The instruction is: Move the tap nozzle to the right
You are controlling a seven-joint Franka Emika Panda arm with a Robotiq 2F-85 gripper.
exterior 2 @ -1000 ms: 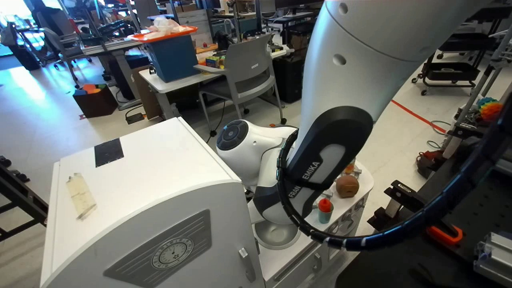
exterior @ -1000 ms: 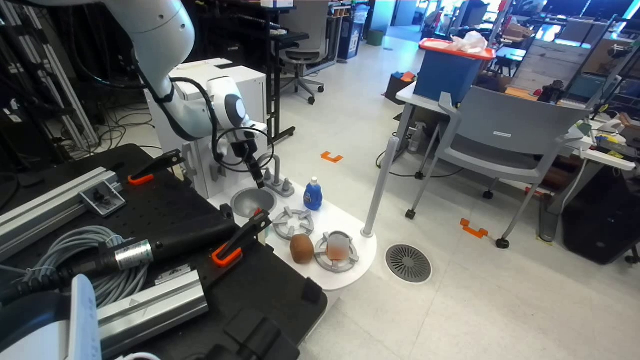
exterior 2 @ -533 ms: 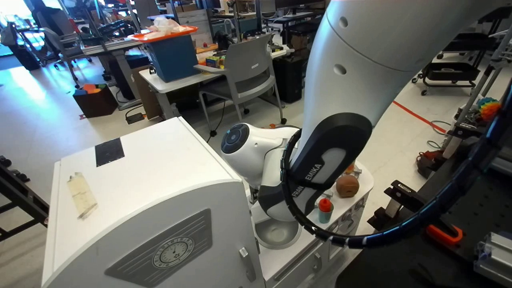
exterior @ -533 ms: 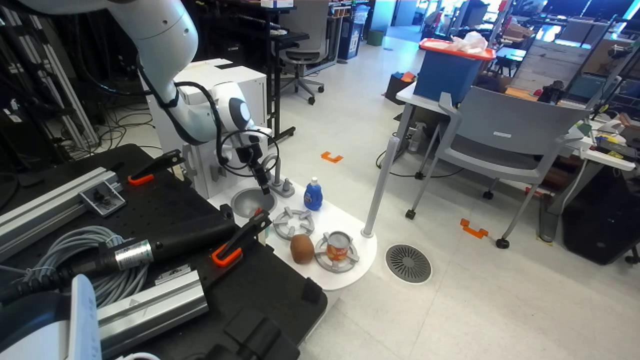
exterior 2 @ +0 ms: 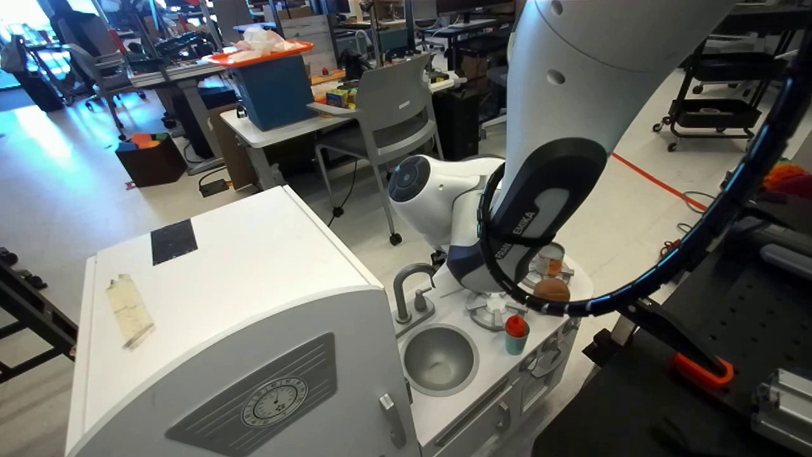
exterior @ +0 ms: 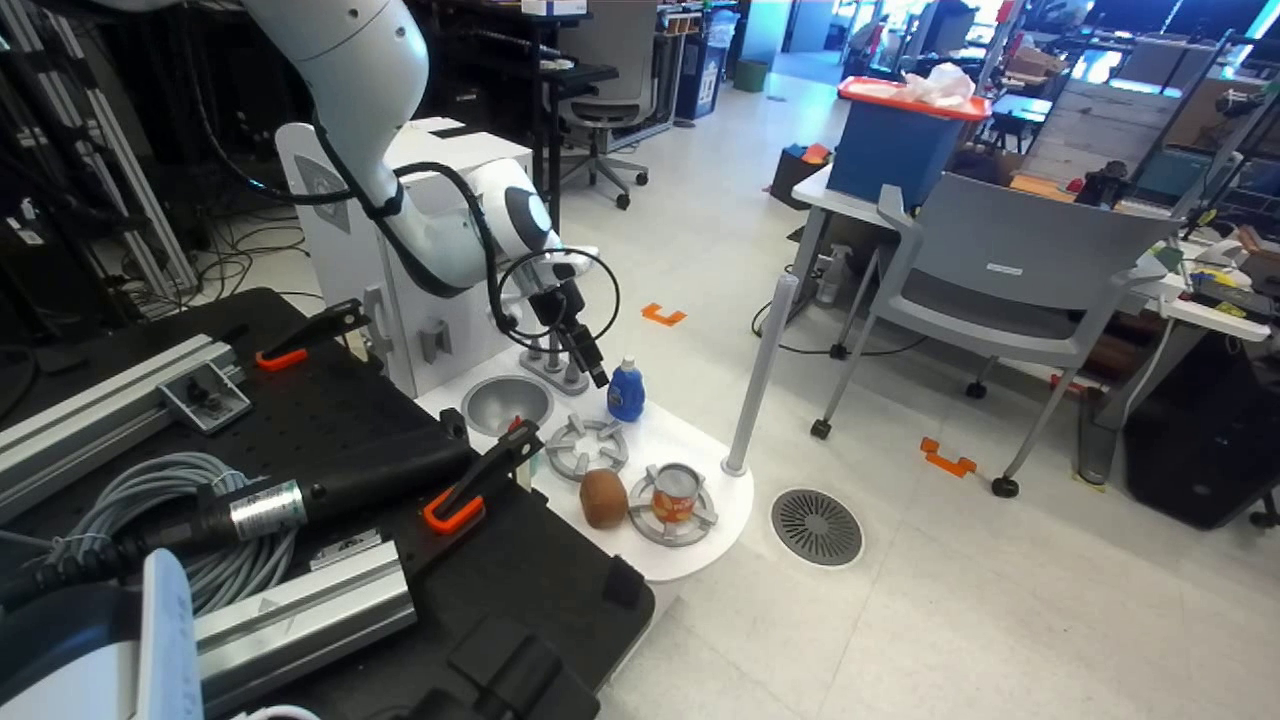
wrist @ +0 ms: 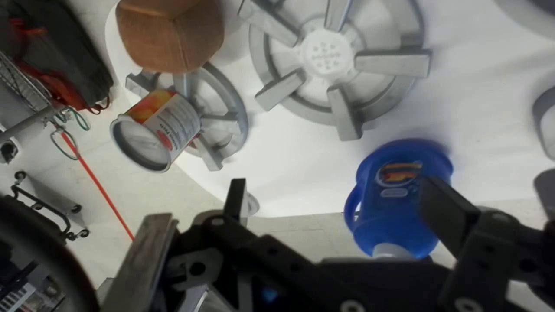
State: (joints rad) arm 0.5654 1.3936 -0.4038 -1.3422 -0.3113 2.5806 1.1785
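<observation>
Claw (wrist: 333,190) gaping wide; near the surface's (wrist: 299,162) back edge the faucet (exterior 2: 400,295), likely rigid, is inviting a grip at its spout (exterior 2: 414,269).

Bluish glare washes out the far floor (exterior 2: 44,136) in both exterior views. Upper-left corner is dim in an exterior view; uprights splay outward there, metal rails (exterior: 122,150) leaning left, grey post (exterior: 760,375) leaning right. Wrist view: counter (wrist: 295,173) near-white, soft shadows beside the burner (wrist: 327,52), gripper fingers (wrist: 451,216) dark and unsharp, blue bottle (wrist: 396,199) label too soft to read.
</observation>
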